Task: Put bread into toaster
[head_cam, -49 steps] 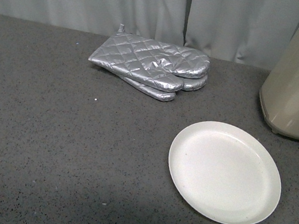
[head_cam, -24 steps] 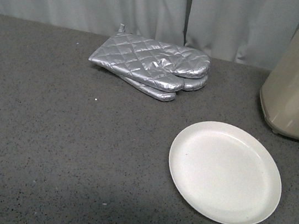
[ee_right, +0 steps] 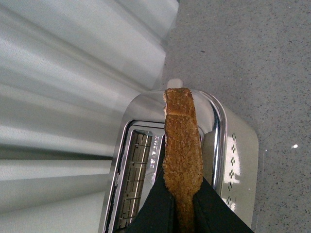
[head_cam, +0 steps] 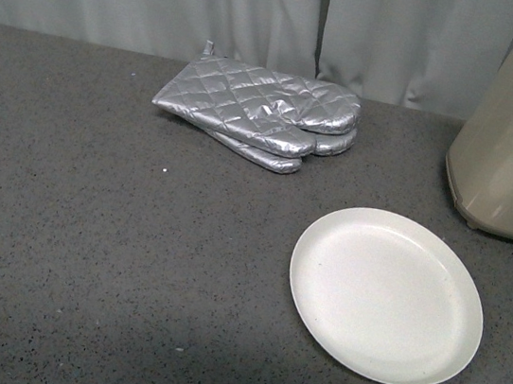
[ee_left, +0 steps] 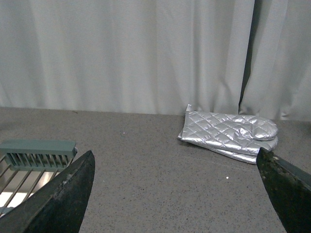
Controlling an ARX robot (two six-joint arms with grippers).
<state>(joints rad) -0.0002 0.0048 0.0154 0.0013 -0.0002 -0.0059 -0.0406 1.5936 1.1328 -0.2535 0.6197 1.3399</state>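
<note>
Nothing shifted, right gripper (ee_right: 183,196) clamped on bread (ee_right: 182,141) over toaster (ee_right: 238,150), left gripper (ee_left: 175,194) spread wide.

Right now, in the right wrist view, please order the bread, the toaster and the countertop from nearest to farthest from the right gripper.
1. bread, clamped in the right gripper.
2. toaster, just beyond the slice.
3. countertop, beneath the toaster.
</note>
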